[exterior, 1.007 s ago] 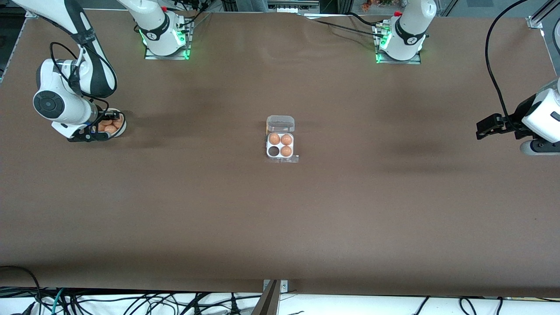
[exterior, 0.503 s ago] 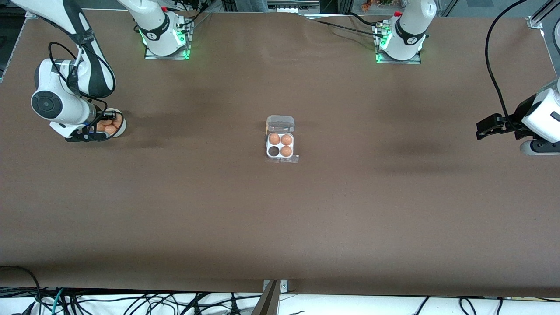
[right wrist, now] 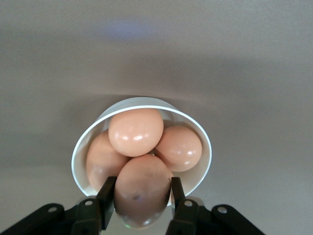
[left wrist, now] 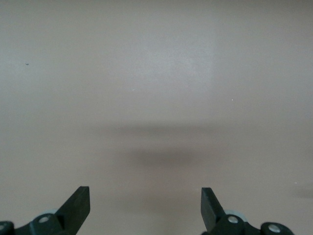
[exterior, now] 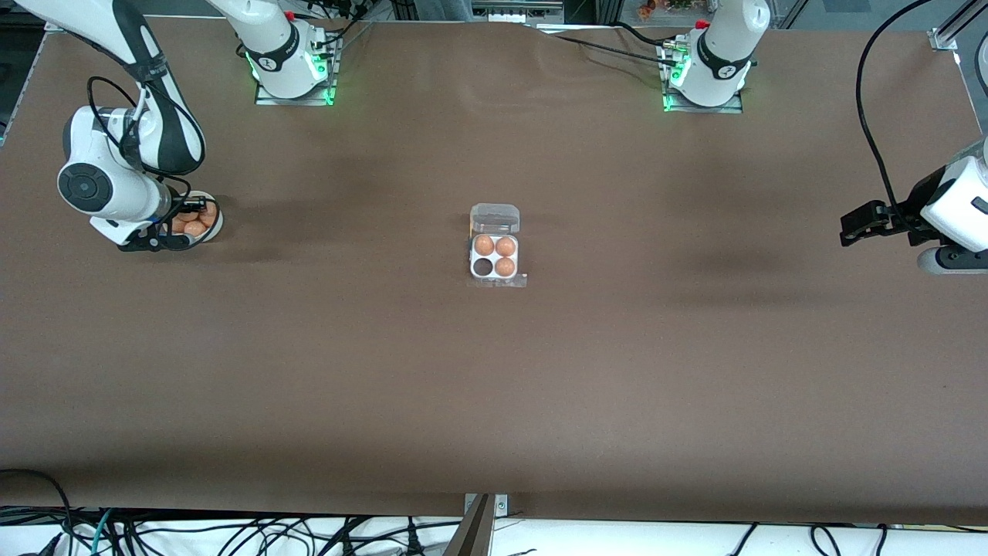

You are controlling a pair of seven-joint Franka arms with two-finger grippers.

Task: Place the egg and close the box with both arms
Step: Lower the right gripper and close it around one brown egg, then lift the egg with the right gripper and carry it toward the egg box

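The box [exterior: 494, 257] sits at the table's middle with its clear lid [exterior: 495, 218] open toward the robots' bases. Three orange-brown eggs fill its cells; the cell [exterior: 483, 267] nearer the camera, toward the right arm's end, is empty. My right gripper [exterior: 182, 222] is at the white bowl [exterior: 210, 225], shut on the egg [right wrist: 142, 188]. The bowl [right wrist: 78, 161] holds three more eggs under and beside it. My left gripper [exterior: 849, 229] is open and empty over bare table at the left arm's end, its fingertips [left wrist: 80, 198] wide apart.
The brown table [exterior: 494, 386] stretches wide around the box. The arm bases [exterior: 292, 73] stand at the edge farthest from the camera. Cables hang along the edge nearest the camera.
The right arm's wrist shifted slightly at the bowl and came back. The left arm, the box and its eggs have not moved.
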